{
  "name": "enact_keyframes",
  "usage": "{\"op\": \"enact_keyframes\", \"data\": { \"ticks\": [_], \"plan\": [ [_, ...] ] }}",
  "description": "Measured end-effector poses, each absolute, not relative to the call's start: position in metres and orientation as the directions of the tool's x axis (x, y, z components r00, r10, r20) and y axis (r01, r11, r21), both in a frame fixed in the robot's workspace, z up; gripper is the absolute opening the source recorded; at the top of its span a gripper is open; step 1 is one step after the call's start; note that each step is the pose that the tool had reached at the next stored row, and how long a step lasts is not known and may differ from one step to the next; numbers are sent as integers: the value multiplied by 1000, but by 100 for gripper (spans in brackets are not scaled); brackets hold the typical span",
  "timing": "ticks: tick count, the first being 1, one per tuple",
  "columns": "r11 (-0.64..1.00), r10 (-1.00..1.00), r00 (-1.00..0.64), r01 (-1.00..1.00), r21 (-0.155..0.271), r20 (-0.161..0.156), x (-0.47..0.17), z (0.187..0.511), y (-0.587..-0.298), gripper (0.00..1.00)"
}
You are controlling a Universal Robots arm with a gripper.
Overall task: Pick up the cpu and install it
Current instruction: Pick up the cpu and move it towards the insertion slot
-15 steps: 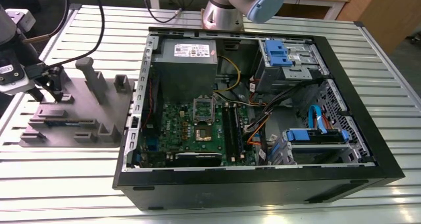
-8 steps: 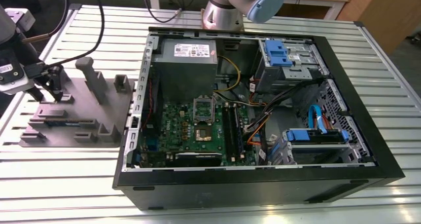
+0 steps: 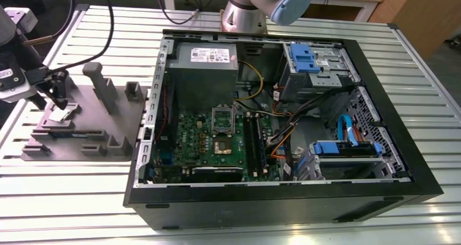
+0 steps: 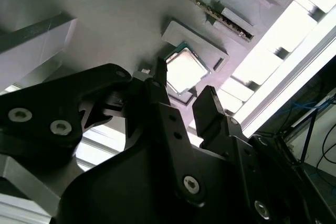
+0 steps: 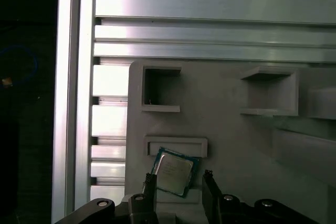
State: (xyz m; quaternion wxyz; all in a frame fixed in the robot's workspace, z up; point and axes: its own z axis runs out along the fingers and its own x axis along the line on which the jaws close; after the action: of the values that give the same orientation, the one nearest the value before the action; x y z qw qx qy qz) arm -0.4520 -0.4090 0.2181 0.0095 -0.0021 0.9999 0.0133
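The cpu (image 3: 65, 114) is a small square chip with a silvery top. It lies slightly askew on the grey fixture block (image 3: 94, 121), at the exterior view's left. My gripper (image 3: 59, 104) hangs directly over it. In the first wrist view the two black fingers (image 5: 149, 183) stand on either side of the cpu (image 5: 175, 169), with a small gap showing on one side. In the second wrist view the gripper (image 4: 185, 85) is open around the cpu (image 4: 182, 69). The open socket (image 3: 222, 142) sits on the green motherboard inside the computer case (image 3: 288, 202).
The fixture block has raised posts (image 3: 97, 80) and pockets (image 5: 160, 90) close to the gripper. The upright silver socket frame (image 3: 222, 117) stands above the socket. Cables (image 3: 288, 121), blue drive bays (image 3: 306, 59) and a grey power supply box (image 3: 207, 56) crowd the case. The table (image 3: 72, 202) is slatted aluminium.
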Motion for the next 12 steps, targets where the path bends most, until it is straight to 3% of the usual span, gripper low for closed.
{"op": "enact_keyframes", "data": {
  "ticks": [12],
  "plan": [
    [1000,1,-1000,1,27,-19,-452,218,-409,47]
  ]
}}
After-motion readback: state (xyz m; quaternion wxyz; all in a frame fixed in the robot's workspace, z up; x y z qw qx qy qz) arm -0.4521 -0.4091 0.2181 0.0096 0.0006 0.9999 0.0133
